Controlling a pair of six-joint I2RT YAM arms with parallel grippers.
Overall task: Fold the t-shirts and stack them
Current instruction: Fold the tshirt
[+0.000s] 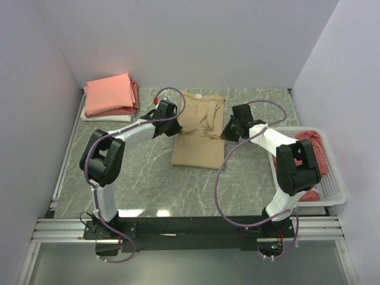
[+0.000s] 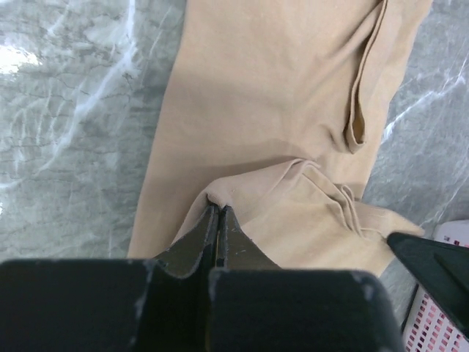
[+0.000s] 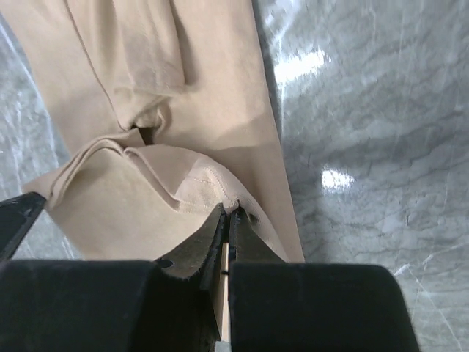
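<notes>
- Tan t-shirt (image 1: pixel 199 127) is lying on the desk (image 1: pixel 148 172) between both arms, partly folded lengthwise.
- Left tool (image 2: pixel 218 209) is pinching shut on its left edge, and the right tool (image 3: pixel 229 211) is clamping the opposite edge. Probably so both sides are carrying one even fold.
- Folded stack (image 1: pixel 110 98) is sitting far left, and more tees (image 1: pixel 312 148) are waiting in the basket (image 1: pixel 335 199).

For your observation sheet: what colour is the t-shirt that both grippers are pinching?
The t-shirt is plain tan; the left wrist view shows it best.
</notes>
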